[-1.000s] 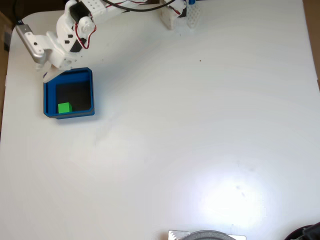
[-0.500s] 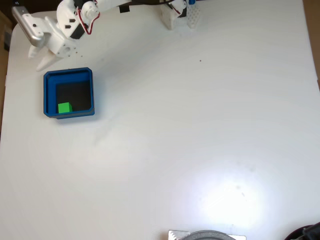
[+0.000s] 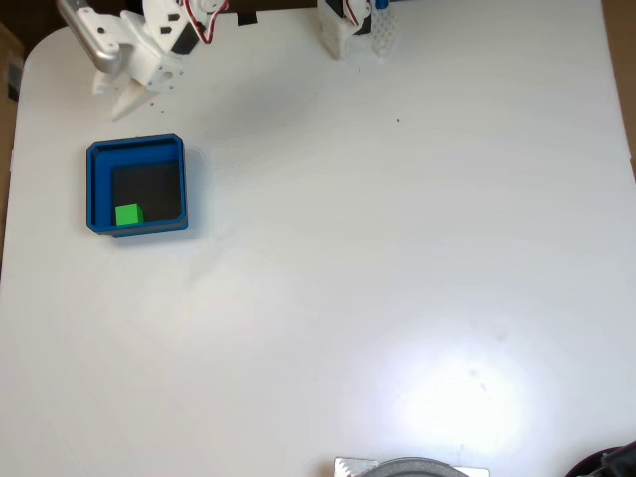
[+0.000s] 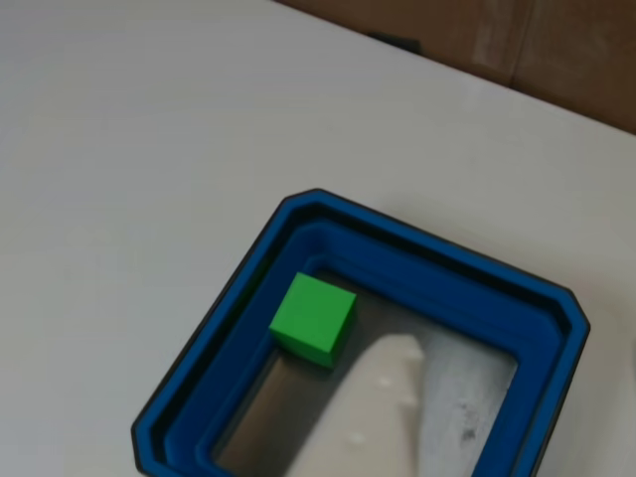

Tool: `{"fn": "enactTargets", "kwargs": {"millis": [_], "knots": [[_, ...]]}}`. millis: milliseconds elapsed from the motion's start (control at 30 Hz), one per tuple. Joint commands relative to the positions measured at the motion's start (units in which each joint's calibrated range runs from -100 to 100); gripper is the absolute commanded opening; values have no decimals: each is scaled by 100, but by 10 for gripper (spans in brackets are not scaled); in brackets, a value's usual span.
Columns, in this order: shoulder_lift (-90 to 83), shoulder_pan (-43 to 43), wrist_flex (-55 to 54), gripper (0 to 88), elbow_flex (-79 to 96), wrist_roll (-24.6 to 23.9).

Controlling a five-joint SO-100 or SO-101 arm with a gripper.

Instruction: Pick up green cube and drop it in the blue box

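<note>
The green cube (image 3: 127, 214) lies inside the blue box (image 3: 135, 149), in the lower left corner of its dark floor as the fixed view shows it. My gripper (image 3: 113, 99) hangs above and beyond the box's far wall, near the table's top left corner, open and holding nothing. In the other view the green cube (image 4: 313, 318) rests flat against the inner wall of the blue box (image 4: 417, 253). One white finger (image 4: 368, 417) reaches in from the bottom edge over the box floor, apart from the cube.
The arm's base (image 3: 348, 25) stands at the table's top edge. A round grey object (image 3: 412, 467) and a dark object (image 3: 608, 462) sit at the bottom edge. Brown cardboard (image 4: 556, 50) lies past the table edge.
The gripper has lifted away from the box and swung up and to the right toward the table's top edge. The cube has stayed in the box.
</note>
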Motion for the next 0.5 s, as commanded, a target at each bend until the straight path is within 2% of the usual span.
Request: {"fn": "enactTargets", "kwargs": {"millis": [0,300,467], "knots": [[-811,-13,-78,211,550,20],[-1597,-21,-78,209,1627,20],[-2040,-21,-78,164,2166,20]]}}
